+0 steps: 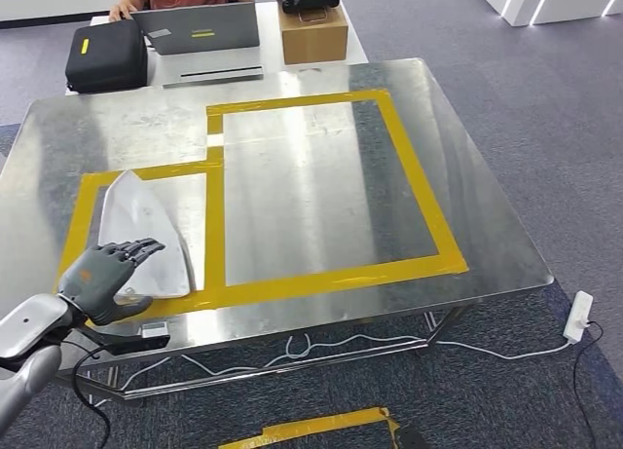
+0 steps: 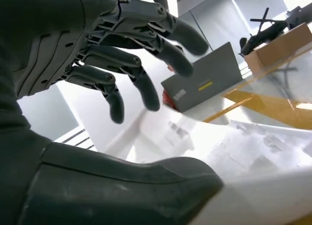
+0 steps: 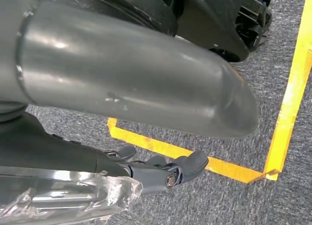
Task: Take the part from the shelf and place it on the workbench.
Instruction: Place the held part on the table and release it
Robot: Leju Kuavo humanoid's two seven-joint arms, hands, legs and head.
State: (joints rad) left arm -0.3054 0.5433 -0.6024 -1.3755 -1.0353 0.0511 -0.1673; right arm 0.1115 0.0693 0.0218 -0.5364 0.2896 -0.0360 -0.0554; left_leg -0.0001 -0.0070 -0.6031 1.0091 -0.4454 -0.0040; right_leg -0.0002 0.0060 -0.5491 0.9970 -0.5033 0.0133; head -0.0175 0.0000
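Part [image 1: 147, 237] near workbench [image 1: 294, 79] edge, left robot hand [image 1: 110, 274] spread

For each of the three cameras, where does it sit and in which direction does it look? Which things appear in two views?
Head view: high on the robot, looking forward and down at the metal workbench; the left hand hovers over the white part.
Left wrist view: behind the left hand, looking across the part toward the grey laptop.
Right wrist view: at the hanging right arm, looking down at grey carpet with yellow tape; the right hand shows.
Shared: head and left wrist views both show the left hand, part, laptop and cardboard box.
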